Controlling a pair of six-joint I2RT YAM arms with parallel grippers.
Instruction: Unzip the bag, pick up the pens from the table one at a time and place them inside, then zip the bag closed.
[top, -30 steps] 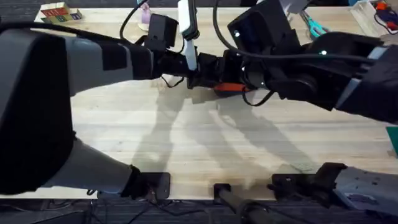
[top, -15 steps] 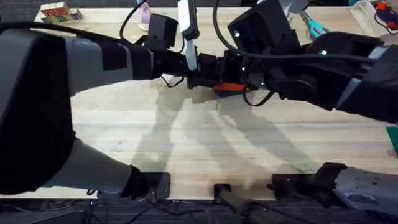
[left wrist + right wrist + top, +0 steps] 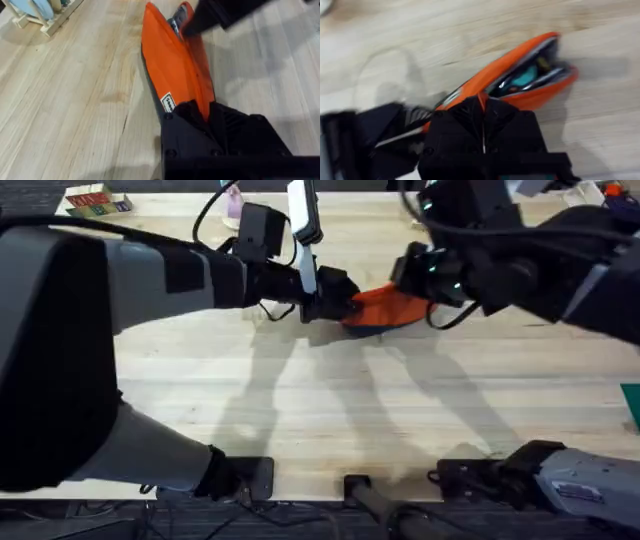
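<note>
On the table (image 3: pixel 300 380), both claws grip the bag (image 3: pixel 385 308).

The right arm (image 3: pixel 520 260) has pulled back to the right, along the bag (image 3: pixel 385 308), so more of the orange pouch shows, its mouth gaping

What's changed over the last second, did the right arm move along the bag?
Yes. The right gripper has shifted rightward along the bag, uncovering much more of its orange fabric; in the right wrist view the mouth gapes open ahead of the fingers. The left gripper has stayed clamped on the bag's left end, and the bag has not moved on the table.
</note>
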